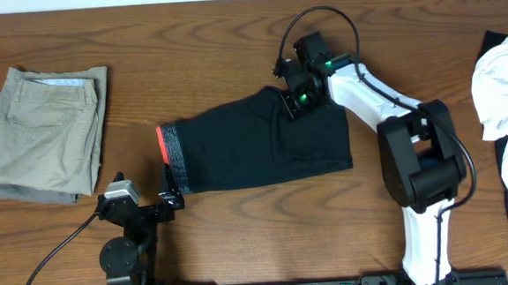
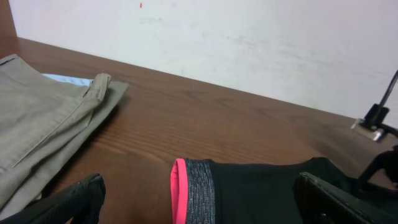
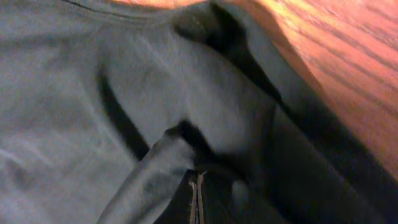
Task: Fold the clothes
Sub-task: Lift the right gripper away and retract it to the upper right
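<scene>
The black pants (image 1: 254, 142) lie folded in the middle of the table, the grey waistband with its red-orange edge (image 1: 168, 156) at the left end. My right gripper (image 1: 294, 100) is down on the pants' far upper edge, shut on a pinch of the black fabric (image 3: 186, 143); its fingers (image 3: 198, 193) are pressed together. My left gripper (image 1: 171, 199) is open and empty, raised at the table's front, just before the waistband (image 2: 193, 193), one finger on each side (image 2: 199, 208).
Folded tan khaki trousers (image 1: 41, 129) lie at the far left on a grey garment; they also show in the left wrist view (image 2: 43, 118). A white garment (image 1: 507, 87) over a black one lies at the right edge. A black cable loops behind the right arm.
</scene>
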Robot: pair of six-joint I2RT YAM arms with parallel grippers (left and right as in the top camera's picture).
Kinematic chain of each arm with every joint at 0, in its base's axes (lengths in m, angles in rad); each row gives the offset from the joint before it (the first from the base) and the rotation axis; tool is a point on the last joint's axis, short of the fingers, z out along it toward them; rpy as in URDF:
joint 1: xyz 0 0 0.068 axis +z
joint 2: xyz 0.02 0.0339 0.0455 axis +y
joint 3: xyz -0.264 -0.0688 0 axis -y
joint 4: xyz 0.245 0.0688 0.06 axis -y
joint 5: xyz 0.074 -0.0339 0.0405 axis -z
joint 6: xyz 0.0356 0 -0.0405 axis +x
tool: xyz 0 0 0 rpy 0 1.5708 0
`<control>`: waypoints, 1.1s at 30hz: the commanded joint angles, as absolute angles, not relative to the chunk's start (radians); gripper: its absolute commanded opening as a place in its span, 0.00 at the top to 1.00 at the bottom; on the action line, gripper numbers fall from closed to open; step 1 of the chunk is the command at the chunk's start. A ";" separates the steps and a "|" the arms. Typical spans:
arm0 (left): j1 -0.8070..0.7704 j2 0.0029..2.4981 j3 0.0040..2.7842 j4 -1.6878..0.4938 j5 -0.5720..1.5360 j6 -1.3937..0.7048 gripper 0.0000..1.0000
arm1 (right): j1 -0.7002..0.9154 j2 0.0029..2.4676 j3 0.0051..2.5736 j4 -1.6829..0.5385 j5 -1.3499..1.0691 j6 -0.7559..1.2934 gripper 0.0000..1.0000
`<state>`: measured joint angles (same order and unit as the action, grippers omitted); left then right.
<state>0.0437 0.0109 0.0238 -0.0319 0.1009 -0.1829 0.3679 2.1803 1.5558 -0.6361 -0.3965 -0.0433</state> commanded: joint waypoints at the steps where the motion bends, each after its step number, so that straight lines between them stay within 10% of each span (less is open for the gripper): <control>1: 0.040 0.004 0.004 -0.062 0.111 -0.173 0.02 | 0.366 2.204 1.554 -0.603 -0.435 -0.123 0.99; 14: 0.040 0.004 0.004 -0.062 0.111 -0.173 0.02 | 0.365 2.170 1.823 -0.856 -0.214 -0.118 0.85; 16: 0.040 0.004 0.004 -0.061 0.111 -0.173 0.02 | 0.365 2.147 1.917 -0.967 -0.095 -0.062 0.55; 18: 0.039 0.004 0.004 -0.061 0.111 -0.173 0.02 | 0.364 2.125 1.988 -1.045 0.017 0.009 0.01; 33: 0.040 0.004 0.004 -0.061 0.111 -0.173 0.02 | 0.134 1.919 2.139 -1.301 0.168 0.231 0.01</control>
<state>0.0437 0.0109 0.0238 -0.0319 0.1009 -0.1829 0.1970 1.9068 2.1353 -1.2732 0.1337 0.1860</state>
